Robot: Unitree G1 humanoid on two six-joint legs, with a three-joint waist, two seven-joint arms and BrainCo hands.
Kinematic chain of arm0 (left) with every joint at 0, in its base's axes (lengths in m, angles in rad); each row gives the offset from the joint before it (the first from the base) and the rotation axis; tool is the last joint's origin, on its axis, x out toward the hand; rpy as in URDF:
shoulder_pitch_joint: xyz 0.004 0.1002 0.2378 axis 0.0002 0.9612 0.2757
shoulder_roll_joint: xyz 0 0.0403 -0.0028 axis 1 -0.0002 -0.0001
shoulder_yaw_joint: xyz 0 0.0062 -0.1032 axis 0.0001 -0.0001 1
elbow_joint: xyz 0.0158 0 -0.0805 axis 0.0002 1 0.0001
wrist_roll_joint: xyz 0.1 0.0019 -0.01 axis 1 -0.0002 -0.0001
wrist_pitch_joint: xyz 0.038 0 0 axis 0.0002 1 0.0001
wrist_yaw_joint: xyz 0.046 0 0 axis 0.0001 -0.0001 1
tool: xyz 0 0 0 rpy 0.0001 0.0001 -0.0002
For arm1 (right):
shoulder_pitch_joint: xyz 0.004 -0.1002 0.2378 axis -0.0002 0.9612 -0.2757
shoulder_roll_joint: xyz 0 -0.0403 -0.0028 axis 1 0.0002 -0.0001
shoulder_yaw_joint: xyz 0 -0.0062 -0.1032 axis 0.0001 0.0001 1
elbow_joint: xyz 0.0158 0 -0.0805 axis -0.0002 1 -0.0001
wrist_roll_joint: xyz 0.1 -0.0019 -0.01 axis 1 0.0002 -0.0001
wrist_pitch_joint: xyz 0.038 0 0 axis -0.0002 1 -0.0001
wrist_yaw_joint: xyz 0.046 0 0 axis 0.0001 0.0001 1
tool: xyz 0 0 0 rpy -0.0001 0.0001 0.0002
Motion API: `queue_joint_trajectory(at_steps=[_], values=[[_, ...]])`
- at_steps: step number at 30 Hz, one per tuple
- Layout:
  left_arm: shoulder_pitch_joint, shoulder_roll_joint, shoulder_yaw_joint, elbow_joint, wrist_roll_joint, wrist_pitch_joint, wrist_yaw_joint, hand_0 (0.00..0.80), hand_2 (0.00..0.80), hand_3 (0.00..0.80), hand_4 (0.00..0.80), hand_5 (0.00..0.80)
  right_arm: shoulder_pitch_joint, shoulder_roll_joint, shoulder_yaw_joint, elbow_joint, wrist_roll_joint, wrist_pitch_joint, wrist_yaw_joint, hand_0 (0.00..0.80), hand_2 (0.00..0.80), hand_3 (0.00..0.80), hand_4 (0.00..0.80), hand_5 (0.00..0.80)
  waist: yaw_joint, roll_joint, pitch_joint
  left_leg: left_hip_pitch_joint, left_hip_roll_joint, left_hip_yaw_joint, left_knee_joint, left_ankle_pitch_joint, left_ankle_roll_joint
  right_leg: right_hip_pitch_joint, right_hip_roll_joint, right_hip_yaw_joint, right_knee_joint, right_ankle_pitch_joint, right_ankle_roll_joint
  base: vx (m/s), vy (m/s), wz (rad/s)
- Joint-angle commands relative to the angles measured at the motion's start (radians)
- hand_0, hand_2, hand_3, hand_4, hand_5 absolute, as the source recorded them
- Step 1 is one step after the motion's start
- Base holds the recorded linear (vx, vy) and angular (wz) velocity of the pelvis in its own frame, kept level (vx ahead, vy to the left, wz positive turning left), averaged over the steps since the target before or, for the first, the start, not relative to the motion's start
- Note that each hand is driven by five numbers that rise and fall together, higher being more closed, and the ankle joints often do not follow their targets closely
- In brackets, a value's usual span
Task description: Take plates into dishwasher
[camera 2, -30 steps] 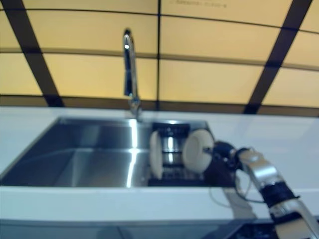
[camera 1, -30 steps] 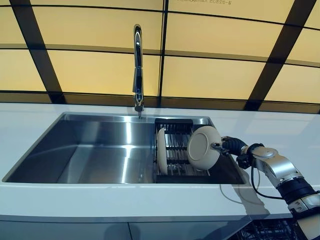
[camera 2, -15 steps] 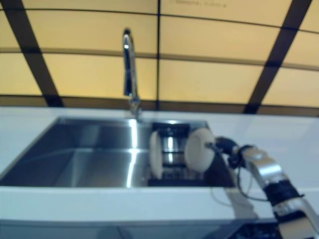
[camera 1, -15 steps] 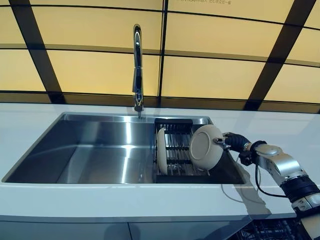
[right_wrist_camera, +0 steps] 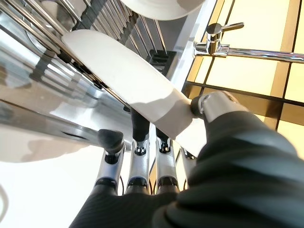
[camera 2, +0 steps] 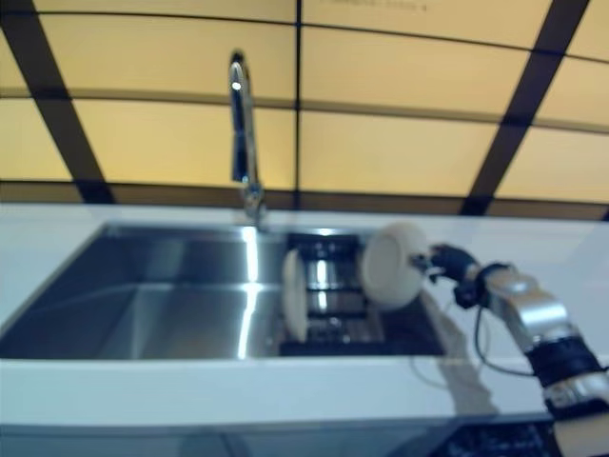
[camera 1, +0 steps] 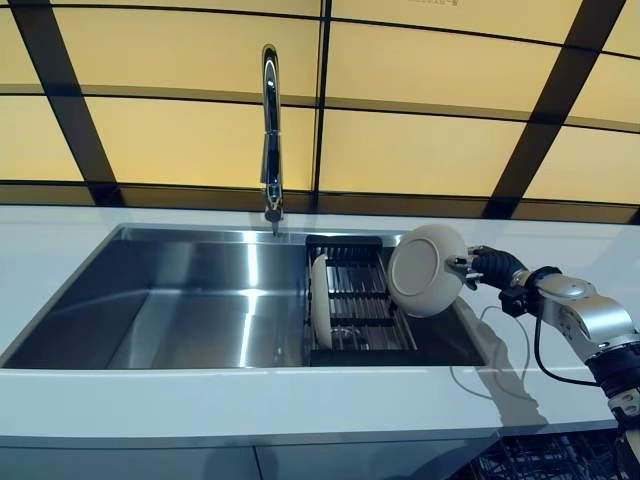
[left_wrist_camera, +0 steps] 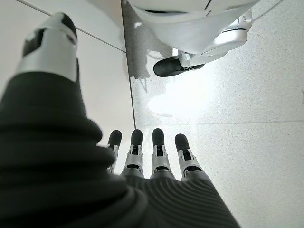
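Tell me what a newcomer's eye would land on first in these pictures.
First, the round white plate held up on edge above the right end of the stainless steel sink, pinched at its rim by the right hand. Next, a second white plate standing upright in the black dish rack inside the sink, below the tall chrome tap. The left hand hangs idle over the floor, fingers straight.
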Motion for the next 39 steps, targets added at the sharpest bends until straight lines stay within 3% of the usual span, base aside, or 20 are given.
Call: queue_joint_trajectory(at_steps=[1,18,26,29,33,36,39], values=[[-0.051,0.034,-0.042,0.068,-0.020,-0.019,0.011,0.000,0.000,0.000,0.000,0.000,-0.144,-0.041,-0.022,0.034,0.042,-0.069,-0.022,0.800,0.800,0.800,0.800,0.800,-0.004,-0.055,-0.018,-0.003,-0.046,0.014,0.002,-0.004,0.047,0.041,-0.062,-0.017,0.019,0.012,0.061,0.000,0.000,0.00],[-0.046,0.030,-0.042,0.074,-0.031,-0.028,0.015,0.000,0.000,0.000,0.000,0.000,-0.167,-0.185,-0.035,0.120,0.006,-0.039,-0.023,0.800,0.800,0.800,0.800,0.800,-0.025,-0.072,-0.026,-0.006,-0.049,0.022,0.002,-0.006,0.054,0.023,-0.059,0.008,0.034,0.022,0.069,-0.007,0.020,-0.01],[-0.046,0.051,-0.052,0.066,0.004,-0.027,0.014,0.000,0.000,0.000,0.000,0.000,-0.095,-0.204,-0.089,0.104,-0.014,-0.048,-0.025,0.800,0.800,0.800,0.800,0.800,-0.057,-0.072,-0.006,-0.007,-0.060,0.030,0.002,-0.010,0.058,-0.043,-0.077,0.039,0.049,0.091,0.111,-0.027,0.017,-0.14],[-0.046,0.071,-0.046,0.053,-0.001,-0.011,0.017,0.000,0.000,0.000,0.000,0.000,-0.101,-0.207,-0.087,0.094,-0.015,-0.047,-0.032,0.800,0.800,0.800,0.800,0.800,-0.057,-0.069,0.005,-0.011,-0.052,0.059,0.002,-0.005,0.061,-0.082,-0.078,0.013,0.131,0.112,0.128,-0.119,-0.016,-0.38],[-0.045,0.093,-0.027,0.049,-0.048,0.001,0.027,0.000,0.000,0.000,0.000,0.000,-0.148,-0.204,-0.057,0.106,-0.024,-0.060,-0.024,0.800,0.800,0.800,0.800,0.800,-0.021,-0.038,0.013,-0.038,-0.022,0.132,0.002,0.035,0.075,-0.080,-0.064,-0.078,0.336,0.042,0.105,-0.192,0.057,-0.81],[-0.044,0.098,-0.004,0.055,-0.062,0.001,0.033,0.000,0.000,0.000,0.000,0.000,-0.168,-0.206,-0.049,0.122,-0.015,-0.074,-0.023,0.800,0.800,0.800,0.800,0.800,0.001,-0.043,0.004,-0.070,-0.028,0.153,0.013,0.050,0.079,-0.024,-0.054,-0.073,0.338,0.000,0.096,-0.123,-0.021,-0.52],[-0.044,0.095,0.018,0.065,-0.051,-0.014,0.031,0.000,0.000,0.000,0.000,0.000,-0.170,-0.211,-0.050,0.142,-0.009,-0.086,-0.020,0.800,0.800,0.800,0.800,0.800,0.029,-0.073,-0.010,-0.119,-0.053,0.171,0.029,0.062,0.085,0.083,-0.058,-0.055,0.264,-0.005,0.096,-0.111,-0.105,-0.52]])
